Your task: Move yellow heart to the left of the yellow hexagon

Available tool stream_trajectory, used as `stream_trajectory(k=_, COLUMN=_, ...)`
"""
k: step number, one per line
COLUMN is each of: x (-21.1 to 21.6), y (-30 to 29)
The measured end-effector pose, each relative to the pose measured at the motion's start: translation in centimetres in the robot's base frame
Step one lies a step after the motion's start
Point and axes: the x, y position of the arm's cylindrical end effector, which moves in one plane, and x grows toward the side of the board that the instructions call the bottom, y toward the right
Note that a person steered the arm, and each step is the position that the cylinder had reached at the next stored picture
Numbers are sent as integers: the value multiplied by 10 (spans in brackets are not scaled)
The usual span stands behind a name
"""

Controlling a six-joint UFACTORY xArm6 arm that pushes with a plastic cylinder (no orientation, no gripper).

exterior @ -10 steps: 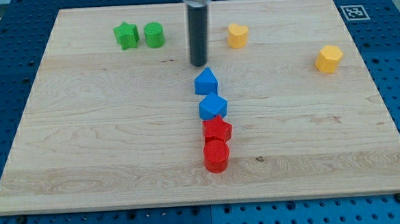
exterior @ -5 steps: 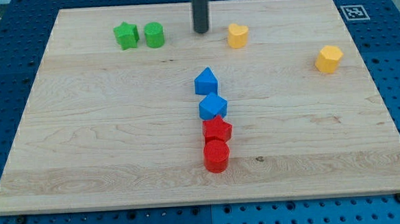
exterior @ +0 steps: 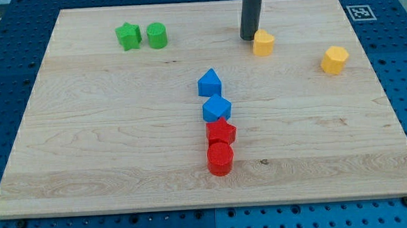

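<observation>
The yellow heart [exterior: 263, 43] lies on the wooden board near the view's top, right of centre. The yellow hexagon [exterior: 335, 59] lies further to the view's right and a little lower, well apart from the heart. My tip [exterior: 249, 37] is at the heart's upper left side, touching it or nearly so. The dark rod rises from the tip out of the view's top.
A green star [exterior: 128, 35] and a green cylinder [exterior: 157, 35] sit at the top left. A blue triangular block [exterior: 209, 82], a blue block [exterior: 216, 108], a red star [exterior: 221, 132] and a red cylinder [exterior: 220, 158] form a line down the centre. A marker tag [exterior: 359, 12] is at the top right corner.
My tip moved up to the top of the board, then right, and pushed the yellow heart to the right and slightly down, toward the hexagon. Other blocks have not moved.
</observation>
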Motion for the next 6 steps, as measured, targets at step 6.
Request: stream_trajectory(k=6, x=34, y=17)
